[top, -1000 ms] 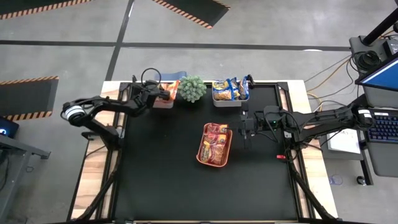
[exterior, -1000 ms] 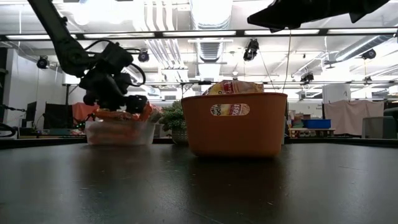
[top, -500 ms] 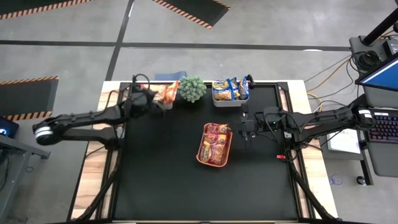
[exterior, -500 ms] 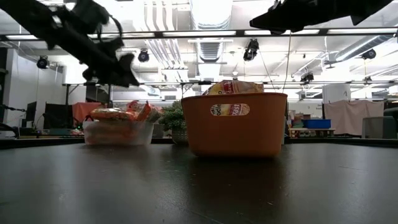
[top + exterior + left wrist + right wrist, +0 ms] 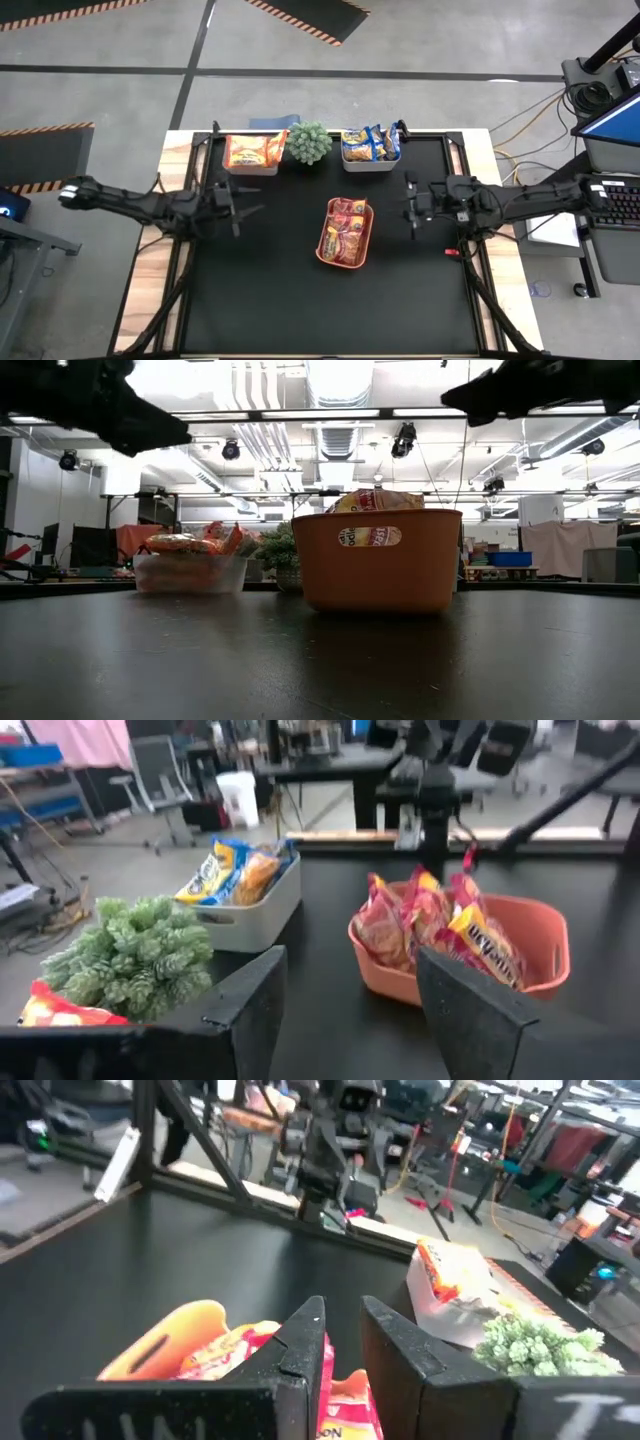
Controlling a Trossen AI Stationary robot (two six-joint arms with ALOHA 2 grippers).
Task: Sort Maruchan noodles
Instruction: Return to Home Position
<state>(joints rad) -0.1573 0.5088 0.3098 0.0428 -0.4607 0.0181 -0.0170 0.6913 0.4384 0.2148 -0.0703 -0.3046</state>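
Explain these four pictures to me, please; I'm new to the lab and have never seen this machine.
This is a robot: a left arm and a right arm, each ending in a two-finger hand. One picture looks down from above, one looks level across the black table, and one comes from each wrist. On the table are orange noodle packs in a clear bin, yellow-and-blue packs in a grey bin, red packs in an orange tray, and a small plant. The left hand and right hand hover open above the table, holding nothing.
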